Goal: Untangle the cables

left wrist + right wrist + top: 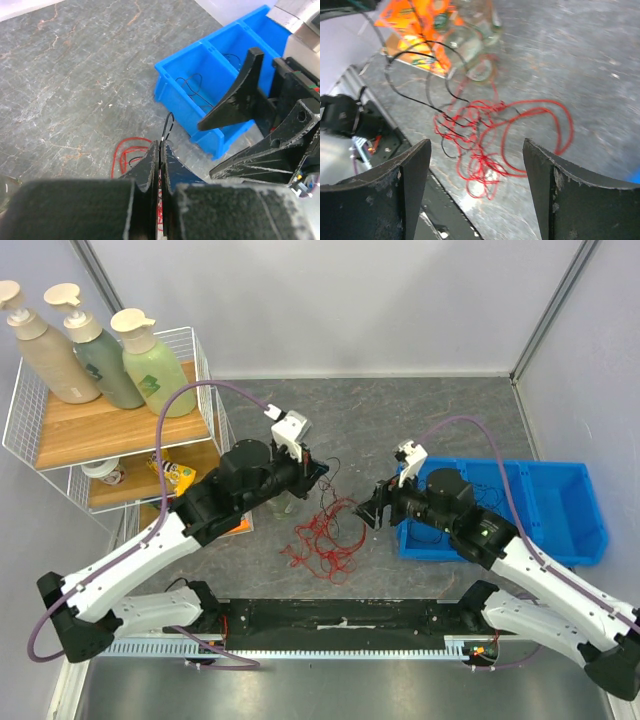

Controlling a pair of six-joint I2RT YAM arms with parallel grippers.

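- Grey stone-pattern surface (420, 410), plain white walls behind and to the sides.
- Cables (325, 535): loose tangle of red and black loops that lay mid-surface, between the two claws and just ahead of the arm bases.
- Mostly red loops; a few black strands ran through them and trailed off toward the left arm.
- Left claw (160, 154) was closed, fingers pinched together on one black cable (167, 127), which arched out from the tips and back down to the tangle.
- Left claw sat at the far-left edge of the tangle, raised off the surface.
- Right claw (375, 508) was open, jaws wide apart, nothing between them.
- Right wrist view looked down between its fingers at the tangle; the claw was clear of the cables, not touching.
- Blue bin (570, 468) sat right of the tangle, beside the right arm, with thin black wires (192, 85) lying in its compartments.
- White wire rack (190, 335) at far left, three pump bottles (100, 355) on its top wooden shelf.
- Orange packet (415, 30) lay by the rack's foot, near the left arm.
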